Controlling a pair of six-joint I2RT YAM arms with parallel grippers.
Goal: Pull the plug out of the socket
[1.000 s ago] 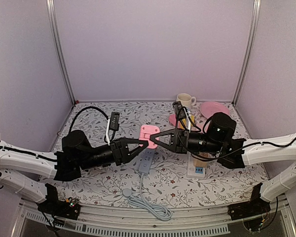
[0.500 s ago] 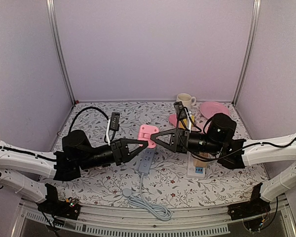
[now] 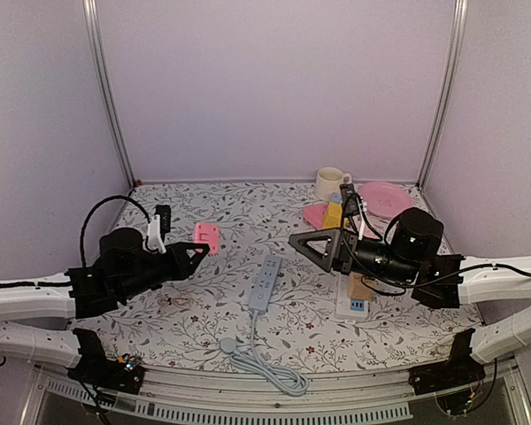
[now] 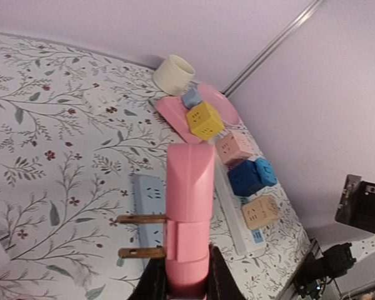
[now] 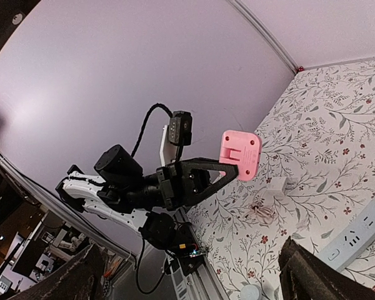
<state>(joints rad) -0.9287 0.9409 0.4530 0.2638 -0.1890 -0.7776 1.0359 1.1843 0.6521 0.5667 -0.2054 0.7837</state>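
The pink plug (image 3: 206, 236) is off the socket and held in the air over the left of the table, my left gripper (image 3: 197, 248) shut on its base. The left wrist view shows the plug (image 4: 189, 206) upright between the jaws, its two brass prongs bare and pointing left. The socket, a grey power strip (image 3: 264, 283), lies flat mid-table with nothing plugged into it. My right gripper (image 3: 303, 243) hangs open and empty to the strip's right. Its wrist view shows the plug (image 5: 240, 155) across the table and the strip (image 5: 356, 234) at lower right.
A white power strip (image 3: 352, 301) carrying coloured cube adapters lies at the right. Behind it stand a cream cup (image 3: 330, 182) and a pink plate (image 3: 385, 195). The grey strip's cable (image 3: 267, 367) coils near the front edge. A small white adapter (image 4: 100, 100) lies on the floral cloth.
My left arm has drawn back left with the pink plug, taking it away from my right gripper. My right gripper has opened, let go and moved back right.
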